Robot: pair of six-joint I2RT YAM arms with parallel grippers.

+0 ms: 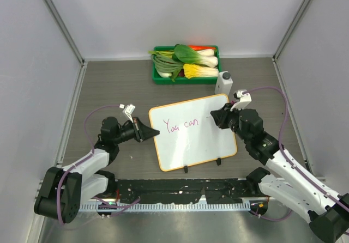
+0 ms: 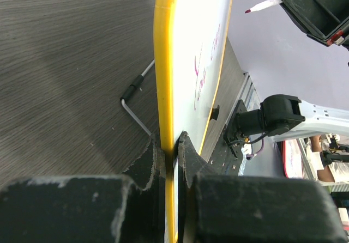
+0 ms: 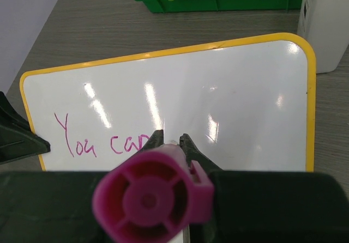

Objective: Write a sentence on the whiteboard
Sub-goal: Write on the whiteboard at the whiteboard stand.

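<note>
We're partway through the sentence: "You can" so far on the whiteboard, propped mid-surface toward the near edge. Our left hand clamps its left rim, right hand grips the marker. Next we need the tip down right of "can".

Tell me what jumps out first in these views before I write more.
The whiteboard at mid-table, with pink words "You can" on it, draws the eye. The left gripper clamps its left edge, while the right gripper holds a magenta marker over its right side. At the far edge sits a green tray of vegetables.
</note>
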